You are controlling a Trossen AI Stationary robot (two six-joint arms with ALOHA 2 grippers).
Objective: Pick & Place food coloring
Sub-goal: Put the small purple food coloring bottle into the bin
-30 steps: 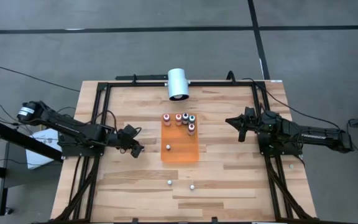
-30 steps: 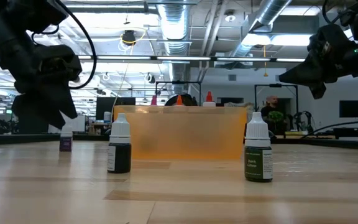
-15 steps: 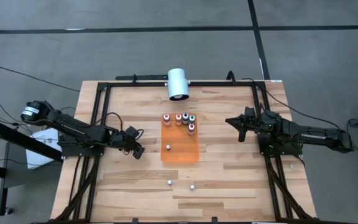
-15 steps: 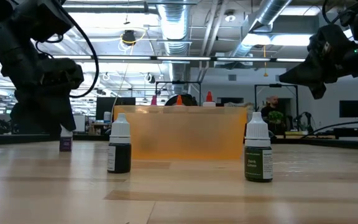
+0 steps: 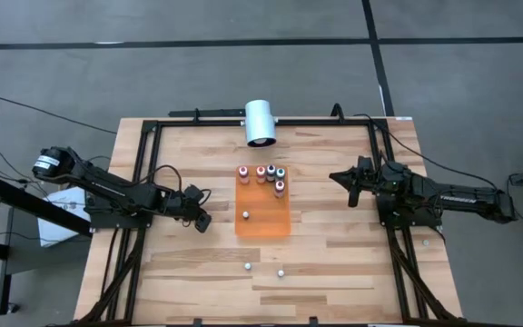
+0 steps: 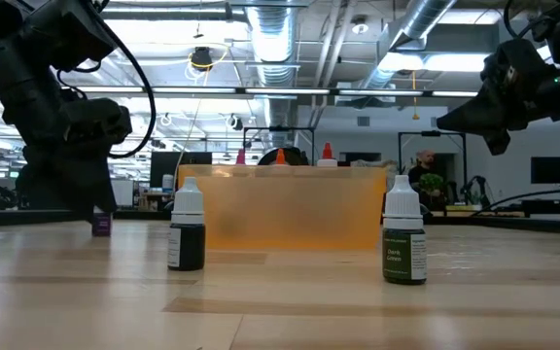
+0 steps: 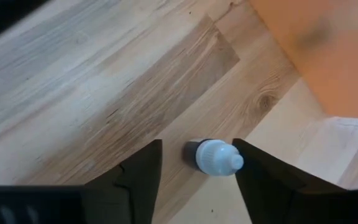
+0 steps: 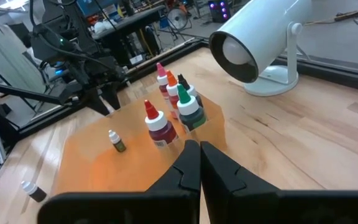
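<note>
high view: the wooden surface carries an orange bin at its middle. five food coloring bottles stand grouped along the far edge of the bin, and one more small bottle stands alone nearer the bin's centre. two further bottles stand on the bare wood near the front edge, a left one and a right one, just apart from each other. a white lamp stands on its base at the far edge, beyond the bin.

the left gripper hangs low just left of the bin, near its left edge. in the left wrist view its fingers stand apart, and a white-capped bottle sits on the wood between them without touching either; a corner of the bin shows close by. in the low view the left arm comes down close to the surface at the left, with a small purple-labelled bottle showing at its foot.

the right gripper is held above the surface, to the right of the bin and well apart from it. in the right wrist view its fingers are pressed together, holding nothing, and beyond them show the bottles in the bin.

the low view also shows the two front bottles close up, one dark and one dark green, with the bin's edge behind them.
</note>
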